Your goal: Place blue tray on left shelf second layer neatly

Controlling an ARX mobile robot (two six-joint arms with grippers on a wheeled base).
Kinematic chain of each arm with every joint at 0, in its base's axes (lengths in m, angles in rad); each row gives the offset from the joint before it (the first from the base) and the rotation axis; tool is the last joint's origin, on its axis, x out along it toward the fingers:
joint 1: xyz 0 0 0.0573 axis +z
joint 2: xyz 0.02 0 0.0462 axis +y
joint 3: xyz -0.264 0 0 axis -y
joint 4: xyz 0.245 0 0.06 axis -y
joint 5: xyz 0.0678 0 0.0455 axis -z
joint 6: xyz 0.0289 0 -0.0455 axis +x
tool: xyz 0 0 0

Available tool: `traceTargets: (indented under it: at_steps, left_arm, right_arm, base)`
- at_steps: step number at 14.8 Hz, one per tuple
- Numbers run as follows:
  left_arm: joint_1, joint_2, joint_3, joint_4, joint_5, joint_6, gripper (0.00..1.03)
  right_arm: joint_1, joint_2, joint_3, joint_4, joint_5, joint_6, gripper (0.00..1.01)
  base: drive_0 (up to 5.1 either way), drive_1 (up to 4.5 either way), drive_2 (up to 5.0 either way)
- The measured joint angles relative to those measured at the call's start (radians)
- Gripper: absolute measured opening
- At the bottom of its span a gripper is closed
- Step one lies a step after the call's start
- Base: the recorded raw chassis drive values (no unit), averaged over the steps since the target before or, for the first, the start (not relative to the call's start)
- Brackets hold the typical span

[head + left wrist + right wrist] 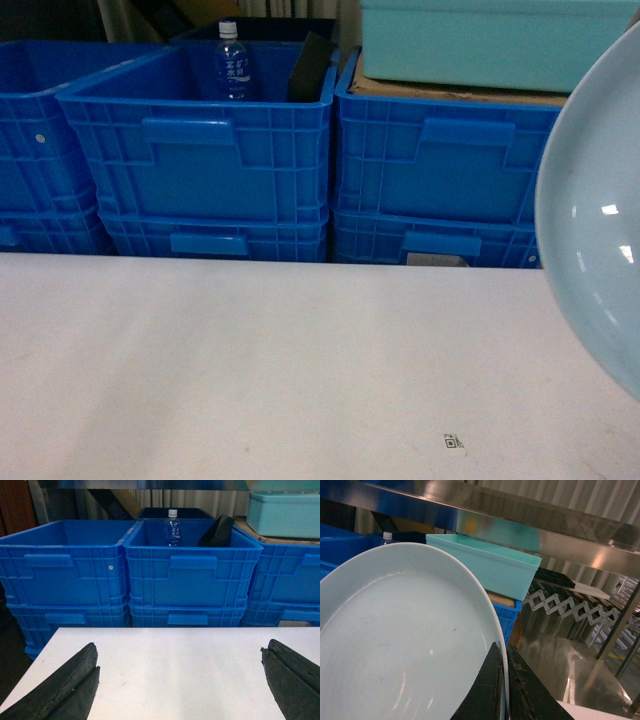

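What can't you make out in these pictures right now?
- Blue tray: the head view's right edge cuts it off; the right gripper holding it is out of frame there.
- Water bottle: label print too small; crate wall hides its base.
- Left gripper: only the fingertips show, the bottom edge cuts off the rest.

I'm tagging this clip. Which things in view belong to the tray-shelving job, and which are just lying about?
Belongs to the job:
blue tray, pinched at its rim by the right claw
steel shelf rack

Just lying about:
teal tub
dark-blue crates
water bottle standing in a crate
white table
left claw, open and empty
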Motion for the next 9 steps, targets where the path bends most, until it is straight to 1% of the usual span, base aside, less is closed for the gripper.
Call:
traceTargets:
  at_steps: [2,3,4,5,7,9]
  left_arm:
    - [0.0,0.0,0.0,0.0,0.0,0.0,0.98]
    - [0.0,0.0,0.0,0.0,0.0,0.0,0.98]
    - [0.0,0.0,0.0,0.0,0.0,0.0,0.98]
    - [0.0,0.0,0.0,0.0,0.0,0.0,0.98]
    - [0.0,0.0,0.0,0.0,0.0,0.0,0.98]
    - [0.0,0.0,0.0,0.0,0.0,0.0,0.98]
  right_arm:
    - [-0.08,-0.146,0.0,-0.126,-0.059,0.028,0.02]
    - [-0.112,-0.221,0.0,-0.192,-0.076,0.042,0.02]
    - [-0.121,-0.287,0.0,-0.246,-0.091,0.051,0.02]
    - [-0.126,-0.322,0.0,-0.271,-0.107,0.056,0.02]
    - [-0.124,-0.344,-0.006,-0.282,-0.11,0.063,0.02]
    - [-0.087,-0.344,-0.017,-0.289,-0.087,0.064,0.02]
  base:
    - [0.0,0.0,0.0]
    - [0.0,0.0,0.0]
    - [0.0,0.0,0.0]
    - [0.0,0.0,0.0]
    - [0.0,0.0,0.0]
    - [0.0,0.0,0.0]
